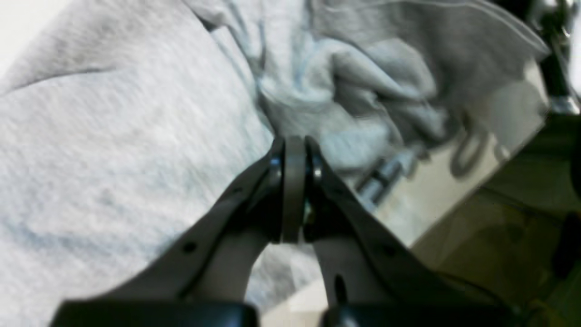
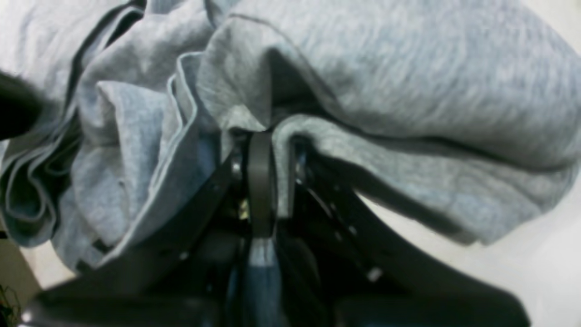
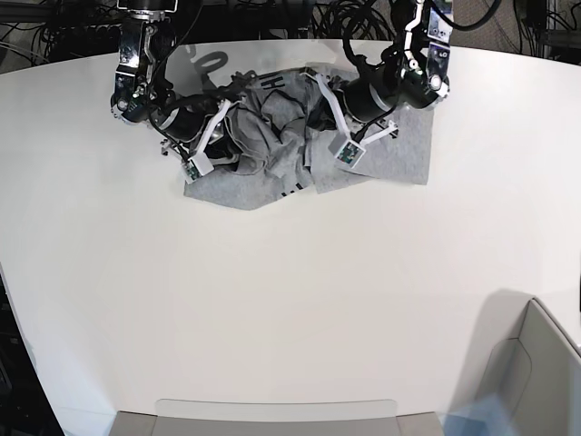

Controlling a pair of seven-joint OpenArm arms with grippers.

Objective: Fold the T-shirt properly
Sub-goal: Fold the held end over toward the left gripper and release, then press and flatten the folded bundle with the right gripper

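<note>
T-shirt bunched at far table edge; grasp step in hand. Right gripper clamped on grey fold; left gripper together, seemingly pinching nothing. Next: lift, spread flat

Black arms (white straps, tangled cables) ending in dark screw-studded jaws.

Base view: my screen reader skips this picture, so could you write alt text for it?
Seen from above, a crumpled grey T-shirt with black lettering lies at the far side of a white table. Two black robot arms reach over it, the right gripper buried in the bunched cloth and the left gripper closed above it.
</note>
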